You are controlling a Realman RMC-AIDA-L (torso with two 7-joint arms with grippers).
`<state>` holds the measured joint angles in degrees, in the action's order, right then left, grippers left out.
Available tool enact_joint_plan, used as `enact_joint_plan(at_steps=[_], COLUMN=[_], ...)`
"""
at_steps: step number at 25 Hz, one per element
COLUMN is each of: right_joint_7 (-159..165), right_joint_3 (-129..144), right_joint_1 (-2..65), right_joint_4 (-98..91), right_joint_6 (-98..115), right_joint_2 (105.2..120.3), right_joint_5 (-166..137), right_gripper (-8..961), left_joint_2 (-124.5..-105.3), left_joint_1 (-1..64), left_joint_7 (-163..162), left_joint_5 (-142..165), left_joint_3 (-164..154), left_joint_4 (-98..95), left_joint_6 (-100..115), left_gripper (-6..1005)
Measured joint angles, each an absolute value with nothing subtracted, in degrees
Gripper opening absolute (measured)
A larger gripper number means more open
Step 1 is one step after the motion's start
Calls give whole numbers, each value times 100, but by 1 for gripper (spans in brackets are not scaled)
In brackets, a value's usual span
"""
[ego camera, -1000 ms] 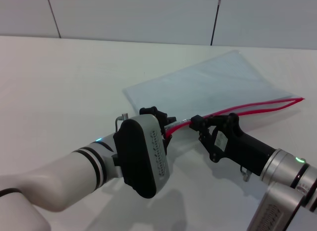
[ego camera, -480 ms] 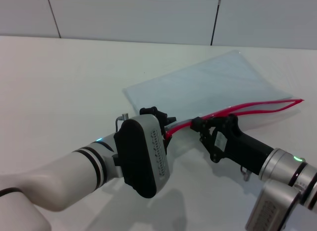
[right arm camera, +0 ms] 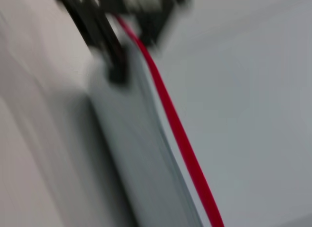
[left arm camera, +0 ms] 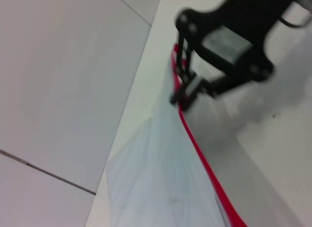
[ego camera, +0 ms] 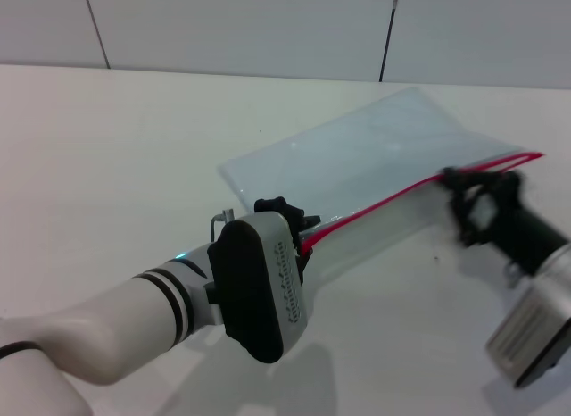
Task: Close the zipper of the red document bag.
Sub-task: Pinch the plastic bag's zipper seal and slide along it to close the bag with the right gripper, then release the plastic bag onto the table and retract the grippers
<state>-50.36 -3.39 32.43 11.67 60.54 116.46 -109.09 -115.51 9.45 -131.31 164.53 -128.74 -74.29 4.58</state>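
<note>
The red document bag (ego camera: 375, 144) rests on the white table, a pale translucent pouch with the red zipper (ego camera: 384, 202) along its near long edge, which is held up off the table. My left gripper (ego camera: 294, 221) is shut on the bag's corner at the zipper's left end, mostly hidden behind its own wrist. Far along the zipper, near its right end, my right gripper (ego camera: 451, 178) is shut on it. The left wrist view shows the right gripper (left arm camera: 179, 94) pinching the zipper (left arm camera: 204, 161). In the right wrist view the zipper (right arm camera: 178, 132) runs as one line toward the left gripper (right arm camera: 114, 66).
The white table (ego camera: 116, 148) spreads out to the left and in front of the bag. A tiled wall (ego camera: 268, 23) rises behind the table's far edge.
My right gripper has slid right along the zipper, from close beside the left gripper to near the far end. The two parted red lines now lie as one behind it.
</note>
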Motion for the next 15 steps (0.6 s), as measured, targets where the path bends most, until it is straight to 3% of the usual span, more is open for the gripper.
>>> enact_joint_plan(at_steps=[15], right_joint_7=[-5369], right_joint_3=[-380], right_joint_1=[3321], right_joint_4=[482], right_joint_6=[5789], right_joint_2=[11667], right_joint_5=[-7740], right_gripper=[60], left_joint_2=[-11589], left_joint_1=[920], left_joint_7=[-13111], left_joint_5=[16453], left_joint_3=[-12946], left_joint_4=[-7239], left_joint_6=[30], left_gripper=[42])
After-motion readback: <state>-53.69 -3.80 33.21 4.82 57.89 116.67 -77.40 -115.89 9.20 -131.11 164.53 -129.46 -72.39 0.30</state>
